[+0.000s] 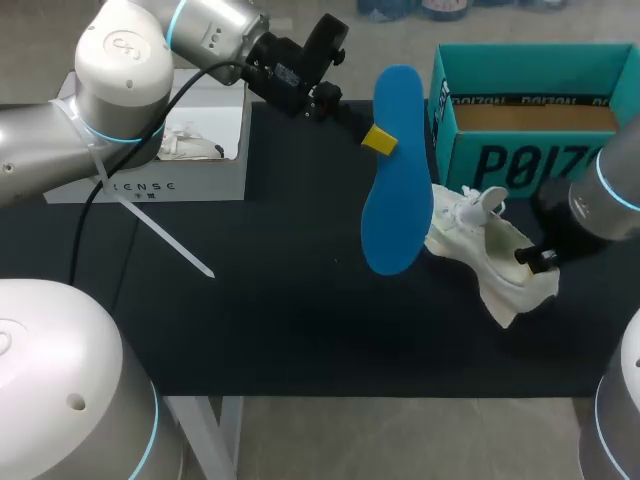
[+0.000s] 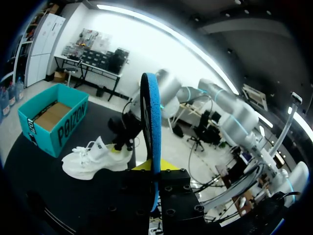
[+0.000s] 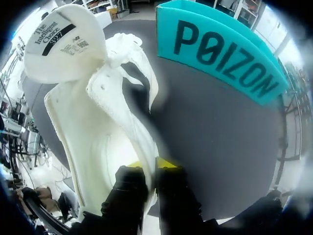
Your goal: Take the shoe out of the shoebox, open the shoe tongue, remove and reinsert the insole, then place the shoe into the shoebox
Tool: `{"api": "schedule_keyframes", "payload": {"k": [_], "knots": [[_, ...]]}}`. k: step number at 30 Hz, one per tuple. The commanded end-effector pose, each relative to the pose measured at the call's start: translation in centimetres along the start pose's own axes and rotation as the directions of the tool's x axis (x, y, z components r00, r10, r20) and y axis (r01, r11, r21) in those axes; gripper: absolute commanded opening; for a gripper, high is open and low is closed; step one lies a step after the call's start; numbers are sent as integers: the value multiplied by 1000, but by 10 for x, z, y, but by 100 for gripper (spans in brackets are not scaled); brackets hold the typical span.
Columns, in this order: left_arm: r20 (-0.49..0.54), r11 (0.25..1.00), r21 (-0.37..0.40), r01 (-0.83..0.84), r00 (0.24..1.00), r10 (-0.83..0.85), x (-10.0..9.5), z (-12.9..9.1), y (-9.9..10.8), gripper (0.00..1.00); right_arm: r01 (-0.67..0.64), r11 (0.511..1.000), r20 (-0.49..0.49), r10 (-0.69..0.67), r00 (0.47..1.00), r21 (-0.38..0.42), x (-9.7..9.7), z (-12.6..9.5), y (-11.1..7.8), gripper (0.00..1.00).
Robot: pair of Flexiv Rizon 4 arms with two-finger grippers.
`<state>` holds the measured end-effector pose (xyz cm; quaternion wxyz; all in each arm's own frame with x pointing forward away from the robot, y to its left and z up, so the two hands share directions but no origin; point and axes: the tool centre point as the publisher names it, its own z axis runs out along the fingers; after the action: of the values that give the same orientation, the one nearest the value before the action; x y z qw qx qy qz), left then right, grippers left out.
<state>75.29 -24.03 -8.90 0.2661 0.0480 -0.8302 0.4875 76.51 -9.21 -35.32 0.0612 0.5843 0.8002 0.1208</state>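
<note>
A: How far along is the robot getting?
B: The left end effector is clenching the removed insole aloft. The right end effector is pinching the shoe near the desk's right edge, outside the shoebox. Reinsertion and boxing are seemingly remaining.

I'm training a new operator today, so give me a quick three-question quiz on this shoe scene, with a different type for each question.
1. True or false: the blue insole is inside the white shoe.
2. What does the left pincer hold? A: shoe. B: insole. C: shoelace.
3. Fill in: the shoe lies on the table beside the ____ shoebox.
Key: 1 false; 2 B; 3 teal.
</note>
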Motion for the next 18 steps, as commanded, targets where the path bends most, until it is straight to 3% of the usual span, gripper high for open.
{"api": "schedule_keyframes", "payload": {"k": [1, 8, 9, 18], "knots": [[2, 1000, -2, 0, 1000, 0, 0, 0, 0, 0, -78, 997, 29, 79, 996, -11, 3, -13, -11, 0], [2, 1000, -2, 0, 1000, 0, 0, 0, 0, 0, -112, 994, -61, 111, 992, -3, 11, -4, -12, 0], [2, 1000, -2, 0, 1000, 0, 0, 0, 0, 0, -83, 996, -81, 81, 993, -32, 12, -2, -11, 0], [2, 1000, -2, 0, 1000, 0, 0, 0, 0, 0, -83, 996, -81, 81, 993, -32, 12, -2, -11, 0]]}}
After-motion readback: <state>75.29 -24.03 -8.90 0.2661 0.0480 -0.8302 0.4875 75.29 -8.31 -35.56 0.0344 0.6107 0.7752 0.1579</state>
